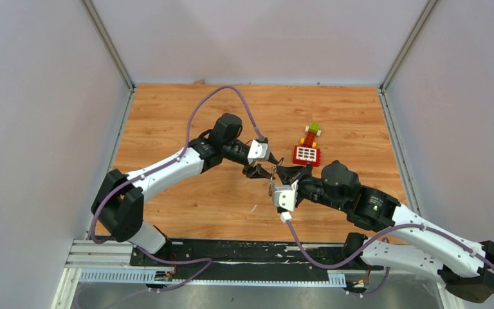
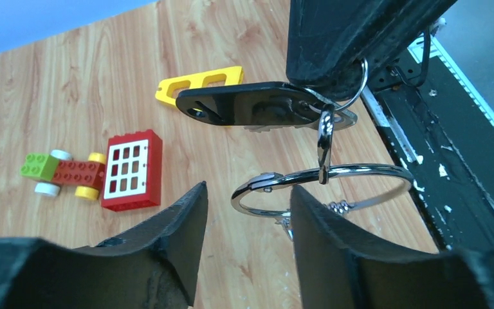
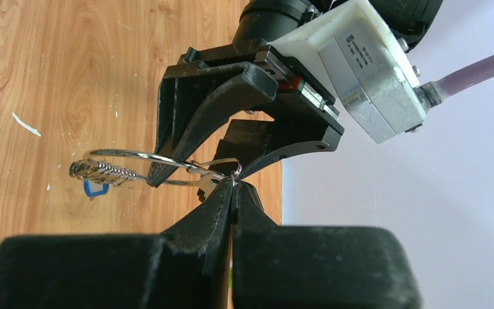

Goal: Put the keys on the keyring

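Left wrist view: key point(image 2: 251, 109), black-headed, pinched tight in right gripper point(image 2: 325, 80), aloft. Keyring point(image 2: 366, 169) dangles beneath it, between the parted, empty fingers of left gripper point(image 2: 247, 199). Step: threading, seemingly late. Next: left must grip the ring steadily.

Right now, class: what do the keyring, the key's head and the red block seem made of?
The keyring: polished metal, probably steel, with bright mirror glints. The key head: shiny black, likely metal, with reflections. The red block: glossy moulded plastic with a white window grid.

Silver keyring point(image 2: 360, 169), black-headed key point(image 2: 251, 106), red white-gridded block point(image 2: 132, 170), yellow frame point(image 2: 196, 82)
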